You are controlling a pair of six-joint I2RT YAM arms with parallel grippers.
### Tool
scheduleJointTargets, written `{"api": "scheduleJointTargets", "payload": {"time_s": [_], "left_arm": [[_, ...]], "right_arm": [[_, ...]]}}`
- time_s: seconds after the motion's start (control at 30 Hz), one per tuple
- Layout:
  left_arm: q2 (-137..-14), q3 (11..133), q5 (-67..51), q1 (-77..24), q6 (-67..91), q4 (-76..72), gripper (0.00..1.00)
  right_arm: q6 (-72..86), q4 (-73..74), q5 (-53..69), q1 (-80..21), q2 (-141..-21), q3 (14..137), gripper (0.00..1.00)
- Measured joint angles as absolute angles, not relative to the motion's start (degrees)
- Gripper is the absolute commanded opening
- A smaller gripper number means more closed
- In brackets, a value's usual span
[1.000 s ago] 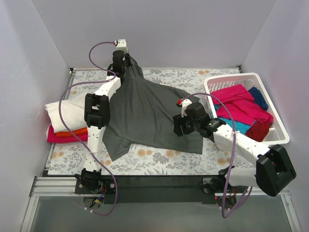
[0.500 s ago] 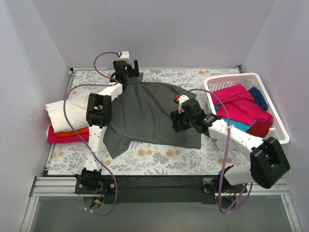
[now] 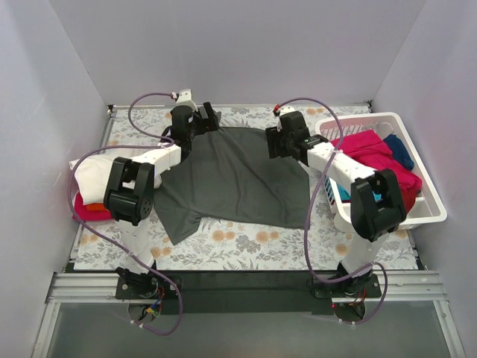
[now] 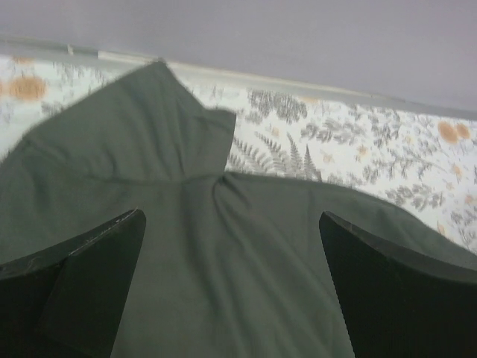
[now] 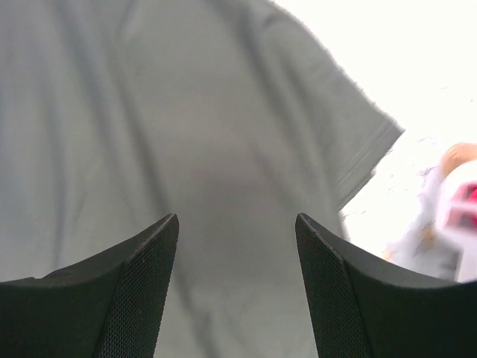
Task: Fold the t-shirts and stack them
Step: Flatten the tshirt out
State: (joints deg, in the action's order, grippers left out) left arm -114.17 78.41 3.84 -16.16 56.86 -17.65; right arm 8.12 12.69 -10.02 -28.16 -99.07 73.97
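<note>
A dark grey t-shirt lies spread on the flowered table, one sleeve toward the near left. My left gripper is open at the shirt's far left corner; in the left wrist view its gripper hangs over the grey shirt with nothing between the fingers. My right gripper is open over the shirt's far right part; in the right wrist view the gripper frames bare grey cloth. At the left edge, a folded white t-shirt lies on a pink one.
A white slatted basket stands at the right and holds a magenta pink t-shirt, a navy one and others. The right arm reaches along the basket's left side. Grey walls close in the table on three sides.
The left gripper has opened and let go of the grey shirt's far corner, which dropped flat. The right gripper moved from the shirt's middle right to its far right part.
</note>
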Motion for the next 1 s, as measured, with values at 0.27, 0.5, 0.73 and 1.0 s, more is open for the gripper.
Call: {"api": "scheduleJointTargets", "payload": {"time_s": [0.27, 0.5, 0.73, 1.0], "left_arm": [[-111.1, 62.3, -0.7, -15.6, 64.5, -19.3, 0.95], [-110.9, 56.5, -3.6, -15.6, 67.3, -22.8, 0.95], [-110.4, 53.5, -4.3, -15.6, 68.0, -27.1, 0.95], [-106.5, 48.2, -5.4, -15.6, 68.5, -28.4, 0.95]], "right_arm": [[8.9, 12.0, -10.2, -23.0, -114.4, 88.5, 0.57], [12.3, 12.1, -8.8, -21.0, -123.1, 93.0, 0.56], [16.2, 12.3, -8.7, -19.2, -124.2, 93.1, 0.57], [18.2, 12.5, -7.2, -16.4, -128.5, 97.1, 0.57]]}}
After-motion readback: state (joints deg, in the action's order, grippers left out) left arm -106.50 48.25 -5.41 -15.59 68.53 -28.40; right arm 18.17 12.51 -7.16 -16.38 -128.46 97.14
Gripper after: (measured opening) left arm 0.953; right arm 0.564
